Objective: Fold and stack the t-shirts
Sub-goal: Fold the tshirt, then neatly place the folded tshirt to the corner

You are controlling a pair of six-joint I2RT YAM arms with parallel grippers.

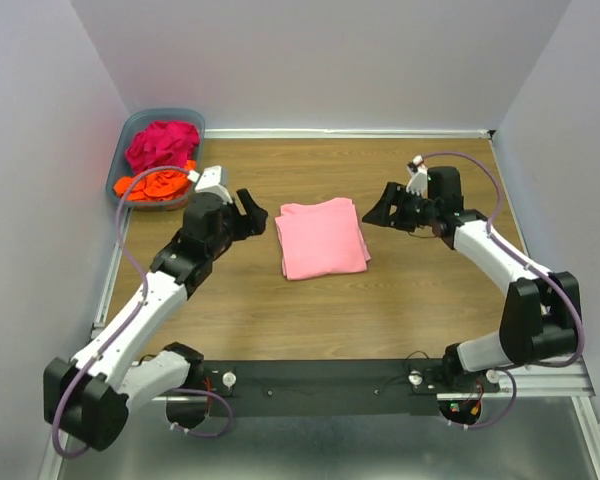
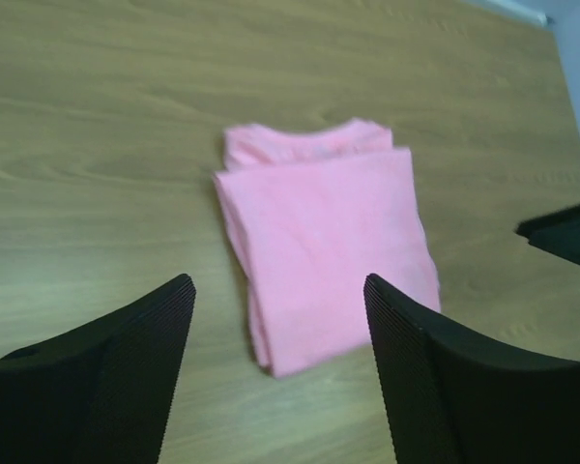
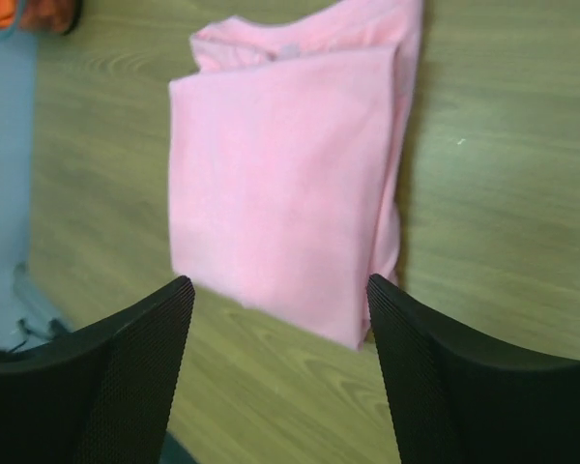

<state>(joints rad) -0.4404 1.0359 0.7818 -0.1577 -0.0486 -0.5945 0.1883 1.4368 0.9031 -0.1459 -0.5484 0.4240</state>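
Left gripper (image 1: 257,215) and right gripper (image 1: 372,213) gape empty beside folded pink t-shirt (image 1: 320,238).

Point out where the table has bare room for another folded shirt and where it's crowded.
Free: the wide wood strip between the folded light pink t-shirt and the black base rail; the far strip between that shirt and the back wall. Crowded: the shirt's flanks, where the open left gripper and right gripper sit, and the far-left corner with the basket.
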